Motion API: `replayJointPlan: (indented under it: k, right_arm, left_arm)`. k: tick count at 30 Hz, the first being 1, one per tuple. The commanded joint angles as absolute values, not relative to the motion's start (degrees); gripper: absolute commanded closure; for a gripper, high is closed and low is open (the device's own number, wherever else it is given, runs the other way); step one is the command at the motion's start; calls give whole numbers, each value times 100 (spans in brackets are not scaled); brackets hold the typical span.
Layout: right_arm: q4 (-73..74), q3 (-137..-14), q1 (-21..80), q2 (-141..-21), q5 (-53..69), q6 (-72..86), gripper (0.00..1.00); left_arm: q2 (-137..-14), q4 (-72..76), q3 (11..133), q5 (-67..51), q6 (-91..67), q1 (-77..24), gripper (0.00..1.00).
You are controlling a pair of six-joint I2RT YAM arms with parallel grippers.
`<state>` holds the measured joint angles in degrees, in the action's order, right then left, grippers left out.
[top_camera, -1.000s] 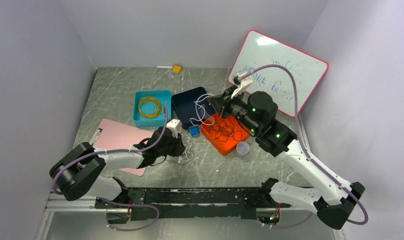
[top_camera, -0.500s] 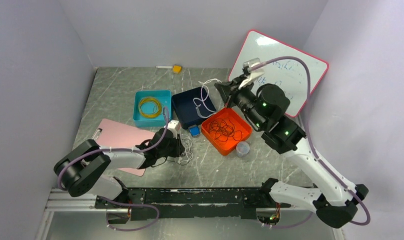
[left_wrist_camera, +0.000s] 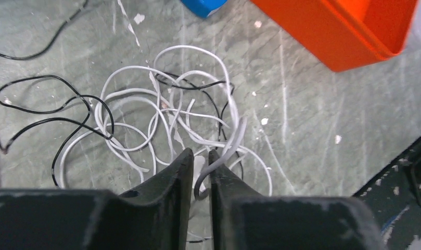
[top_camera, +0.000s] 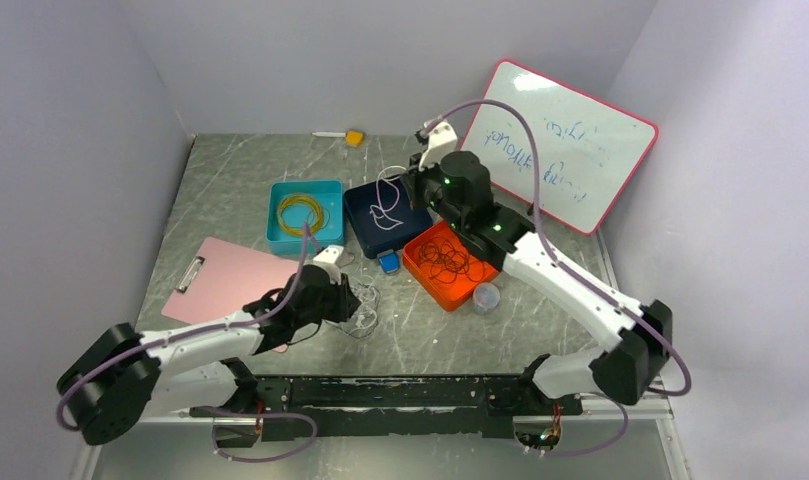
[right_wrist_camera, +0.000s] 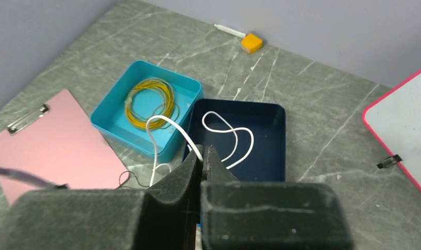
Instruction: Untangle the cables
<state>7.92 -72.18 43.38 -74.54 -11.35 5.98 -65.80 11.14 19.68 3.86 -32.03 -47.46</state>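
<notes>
A tangle of thin white and black cables (top_camera: 362, 312) lies on the table in front of the left arm; it fills the left wrist view (left_wrist_camera: 161, 114). My left gripper (top_camera: 346, 298) (left_wrist_camera: 200, 154) sits low over it, jaws nearly together with one white cable between them. My right gripper (top_camera: 406, 190) (right_wrist_camera: 203, 151) is shut on a white cable (right_wrist_camera: 169, 122) and holds it above the dark blue tray (top_camera: 365, 200) (right_wrist_camera: 239, 103). Part of that cable lies looped in the tray. From the jaws it arcs left and drops into the tray.
An orange tray (top_camera: 485, 268) (left_wrist_camera: 343, 41) holds dark brown-red cables (top_camera: 450, 262). A teal tray (top_camera: 277, 240) (right_wrist_camera: 130, 136) holds a yellow coil (right_wrist_camera: 148, 101). A pink clipboard (top_camera: 230, 275), a small blue block (top_camera: 388, 262), a clear cup (top_camera: 486, 297) and a whiteboard (top_camera: 560, 145) stand around.
My right arm has moved a short way and come a little lower over the dark blue tray, carrying the white cable. My left arm has barely moved, its gripper still at the tangle.
</notes>
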Motion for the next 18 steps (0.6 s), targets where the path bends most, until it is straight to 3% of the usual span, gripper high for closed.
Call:
replayJointPlan:
  k: [1,8,16,18]
  right_arm:
    - [280,-7188,4188,-8014,-1181,585,100]
    - [33,-7220,4067,-8843,-1101,700,100]
    - [-180,-7305,3864,-9992,-616,759,100]
    - [-90,-7435,3811,-10234,-493,792,88]
  left_arm:
    - [-5828,442,2028,649,-3392,-4781,71]
    - [-4835,-666,2433,1519,-3718,-4786,44]
    - [-4591,-1330,2981,2165,-3830,-4780,37]
    - [-4624,-1485,3076,2302,-3915,-4766,36]
